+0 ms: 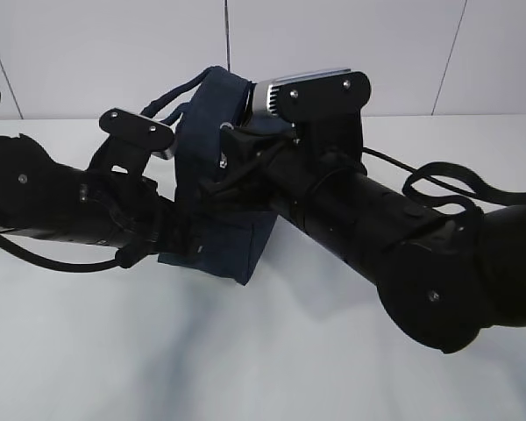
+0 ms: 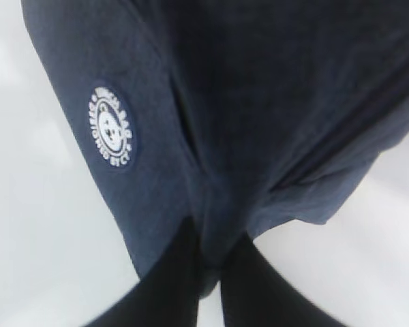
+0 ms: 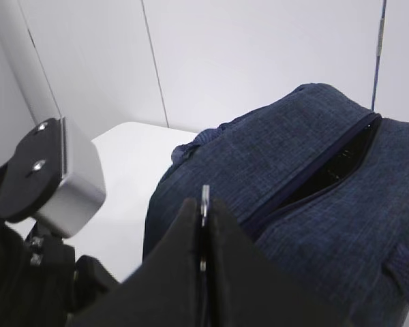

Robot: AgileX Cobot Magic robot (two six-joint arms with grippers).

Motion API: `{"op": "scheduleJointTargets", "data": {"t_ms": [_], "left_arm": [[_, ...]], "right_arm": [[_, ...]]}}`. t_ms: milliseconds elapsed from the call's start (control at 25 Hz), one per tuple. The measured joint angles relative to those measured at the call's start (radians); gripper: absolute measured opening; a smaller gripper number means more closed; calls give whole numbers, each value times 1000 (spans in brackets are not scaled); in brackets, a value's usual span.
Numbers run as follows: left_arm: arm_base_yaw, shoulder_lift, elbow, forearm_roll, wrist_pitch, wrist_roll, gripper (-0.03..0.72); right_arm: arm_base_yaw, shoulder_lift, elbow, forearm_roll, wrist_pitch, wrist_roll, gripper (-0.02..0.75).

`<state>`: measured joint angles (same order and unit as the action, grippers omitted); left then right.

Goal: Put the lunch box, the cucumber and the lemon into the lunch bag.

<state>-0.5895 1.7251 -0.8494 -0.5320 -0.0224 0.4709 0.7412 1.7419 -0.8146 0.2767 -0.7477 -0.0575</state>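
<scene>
Right wrist view shows our right hand closed on the silver zipper pull; our left hand pinches the lunch bag fabric, steadying it on the counter.

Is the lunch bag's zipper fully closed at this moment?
No: the right wrist view shows the lunch bag with its zipper gaping, a dark slit between navy edges.

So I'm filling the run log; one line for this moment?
left gripper: shut on lunch bag fabric | right gripper: shut on zipper pull | zipper: partly open
</scene>
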Motion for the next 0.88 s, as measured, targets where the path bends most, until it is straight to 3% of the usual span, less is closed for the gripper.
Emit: {"op": "scheduleJointTargets", "data": {"t_ms": [480,880], "left_arm": [[0,0,18,-17,11,2,3],[-25,-43,98,-25,-34,2,3]], "right_arm": [[-2,0,-49,113,3,-124,0],[-46,0,-85,119,51,-133,0]]}}
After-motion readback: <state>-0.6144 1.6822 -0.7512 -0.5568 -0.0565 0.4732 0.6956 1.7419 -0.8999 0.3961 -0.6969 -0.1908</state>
